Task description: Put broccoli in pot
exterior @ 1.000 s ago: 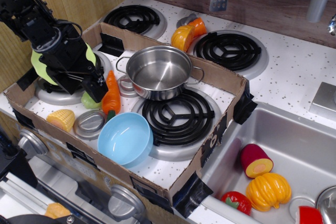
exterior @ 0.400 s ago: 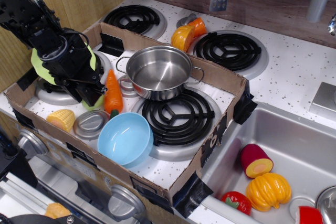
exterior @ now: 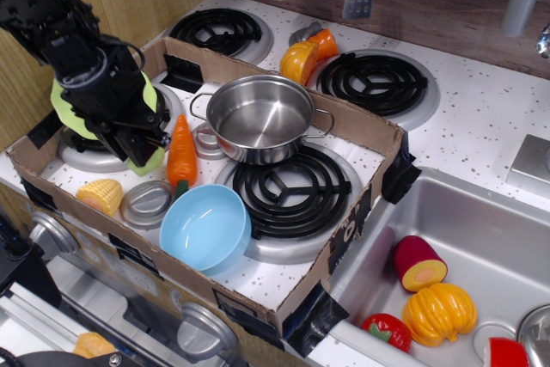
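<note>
The broccoli (exterior: pixel 154 161) is a small pale yellow-green lump at the left of the cardboard tray, mostly hidden by my black gripper (exterior: pixel 144 154). The gripper comes down from the upper left, and its fingers are closed around the broccoli, just above the left burner. The shiny steel pot (exterior: pixel 260 118) stands upright and empty in the middle of the tray, to the right of the gripper and a little farther back. An orange carrot (exterior: pixel 181 150) lies between the gripper and the pot, close against the broccoli.
A light blue bowl (exterior: pixel 206 228) sits in front of the pot. Yellow corn (exterior: pixel 100 196) and a metal lid (exterior: pixel 146 204) lie at the front left. A lime-green plate (exterior: pixel 62 109) lies behind the arm. The cardboard wall (exterior: pixel 361 126) rings the tray. Toy food lies in the sink (exterior: pixel 481 238).
The gripper dropped over the broccoli, closed on it, and has risen slightly with it. The carrot shifted a little. The pot has not moved.
</note>
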Tool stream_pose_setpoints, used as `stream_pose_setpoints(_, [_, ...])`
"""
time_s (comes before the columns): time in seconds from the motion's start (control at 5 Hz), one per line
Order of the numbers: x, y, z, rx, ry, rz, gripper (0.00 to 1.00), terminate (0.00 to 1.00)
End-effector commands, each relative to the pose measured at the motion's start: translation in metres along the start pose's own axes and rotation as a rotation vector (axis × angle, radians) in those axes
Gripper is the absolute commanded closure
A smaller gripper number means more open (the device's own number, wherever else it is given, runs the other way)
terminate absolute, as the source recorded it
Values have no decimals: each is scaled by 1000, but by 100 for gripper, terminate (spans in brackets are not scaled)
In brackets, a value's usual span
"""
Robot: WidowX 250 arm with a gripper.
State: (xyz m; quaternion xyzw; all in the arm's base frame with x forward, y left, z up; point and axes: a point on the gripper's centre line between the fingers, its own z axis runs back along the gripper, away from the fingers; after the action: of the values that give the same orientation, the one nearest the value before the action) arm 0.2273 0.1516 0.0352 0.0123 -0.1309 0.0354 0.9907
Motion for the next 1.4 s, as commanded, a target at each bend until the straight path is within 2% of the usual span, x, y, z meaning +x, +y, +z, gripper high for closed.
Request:
stream_pose_setpoints(0.0, [29,-5,62,125,-80,17,100,0])
stream_pose_setpoints(0.2, [45,-28,79,107,-165,40,100,0])
stream_pose_setpoints(0.4, [57,-54,81,104,-184,81,100,0])
stream_pose_setpoints(0.6, [69,-71,73,55,-206,78,100,0])
stream_pose_setpoints(0.8, [87,-86,54,-31,-261,48,100,0])
stream_pose_setpoints(1.0, [105,-92,41,-66,-275,-6,100,0])
stream_pose_setpoints(1.2, [113,-93,34,-58,-233,-56,0,0])
